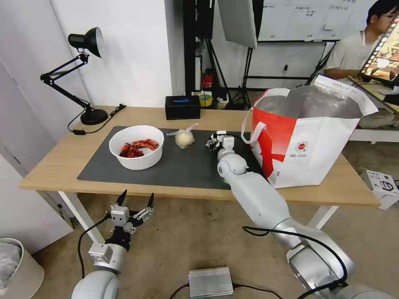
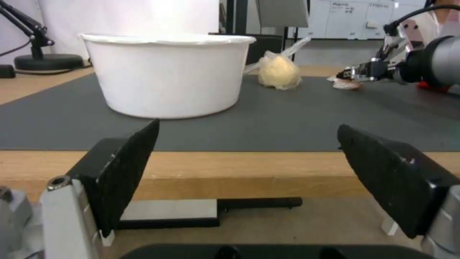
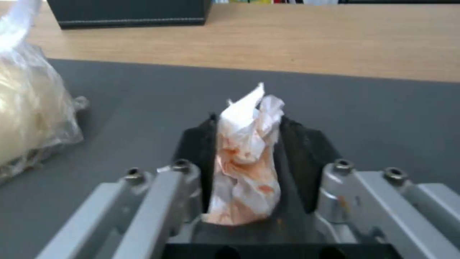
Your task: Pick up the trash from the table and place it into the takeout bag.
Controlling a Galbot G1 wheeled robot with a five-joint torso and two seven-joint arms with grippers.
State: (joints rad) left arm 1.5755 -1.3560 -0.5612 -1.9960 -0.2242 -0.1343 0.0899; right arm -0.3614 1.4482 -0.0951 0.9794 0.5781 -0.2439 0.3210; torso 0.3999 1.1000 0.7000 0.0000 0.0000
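Right wrist view: right gripper point(image 3: 247, 144) closing on the stained crumpled tissue point(image 3: 247, 162) between both fingers, low over the dark grey mat point(image 3: 373, 108) beside the knotted clear bag point(image 3: 28, 118); left gripper point(image 1: 135, 203) spread wide below the table point(image 1: 58, 162) edge

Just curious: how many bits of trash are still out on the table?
3: white bowl of red scraps on the mat's left, knotted bag mid-mat, stained tissue between the right gripper's closing fingers. The takeout bag's contents are hidden.
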